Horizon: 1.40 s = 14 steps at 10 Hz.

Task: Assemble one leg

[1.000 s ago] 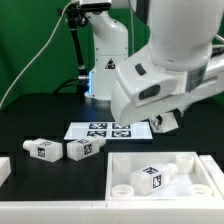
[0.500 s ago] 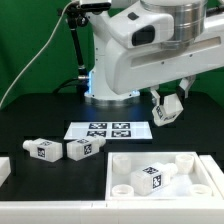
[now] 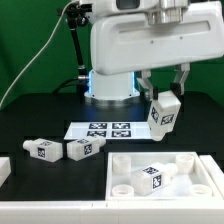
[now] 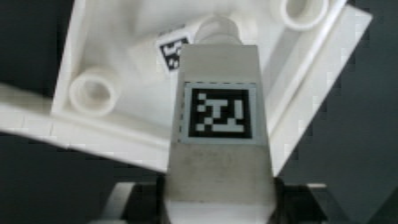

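Hanging above the panel (image 3: 190,178), the leg (image 3: 163,115) is sitting clamped in the end effector (image 3: 165,97), its long axis pointing down, slightly tilted, with a corner socket (image 4: 89,95) lying beside its tip.

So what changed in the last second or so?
The arm rose and its wrist turned, so the leg in its fingers, still gripped, now hangs more upright. The loose legs, white panel and marker board stayed put.
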{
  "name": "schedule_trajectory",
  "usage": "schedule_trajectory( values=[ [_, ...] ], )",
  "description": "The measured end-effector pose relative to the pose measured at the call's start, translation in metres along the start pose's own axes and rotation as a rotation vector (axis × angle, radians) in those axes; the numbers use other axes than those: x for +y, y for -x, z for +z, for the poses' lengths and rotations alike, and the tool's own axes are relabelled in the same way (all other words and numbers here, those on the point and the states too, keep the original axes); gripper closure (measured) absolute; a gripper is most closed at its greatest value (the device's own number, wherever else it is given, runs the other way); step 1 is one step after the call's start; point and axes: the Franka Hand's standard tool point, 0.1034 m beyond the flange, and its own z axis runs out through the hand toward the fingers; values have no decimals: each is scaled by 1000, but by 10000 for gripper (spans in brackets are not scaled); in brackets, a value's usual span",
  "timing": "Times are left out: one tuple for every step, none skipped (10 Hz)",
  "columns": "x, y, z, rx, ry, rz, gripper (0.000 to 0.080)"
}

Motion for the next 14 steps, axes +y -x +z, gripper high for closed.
schedule_trajectory(
  values=[
    [1, -8, -11, 130, 49, 15, 524],
    [3, -1, -8, 194, 72, -2, 524],
    [10, -2, -8, 265, 100, -3, 524],
    [16, -3, -8, 333, 134, -17, 524],
    [13, -8, -3, 376, 145, -12, 524],
    [3, -19, 2, 382, 134, -16, 524],
    [-1, -32, 6, 393, 130, -26, 524],
    [-7, -43, 16, 400, 124, -36, 524],
    [-12, -50, 26, 403, 118, -43, 524],
    [-15, -53, 32, 417, 121, -49, 524],
    [-14, -52, 31, 416, 121, -46, 524],
    [-13, -52, 31, 416, 121, -46, 524],
    [-14, -52, 32, 415, 121, -46, 524],
    [-14, -51, 33, 414, 121, -46, 524]
  ],
)
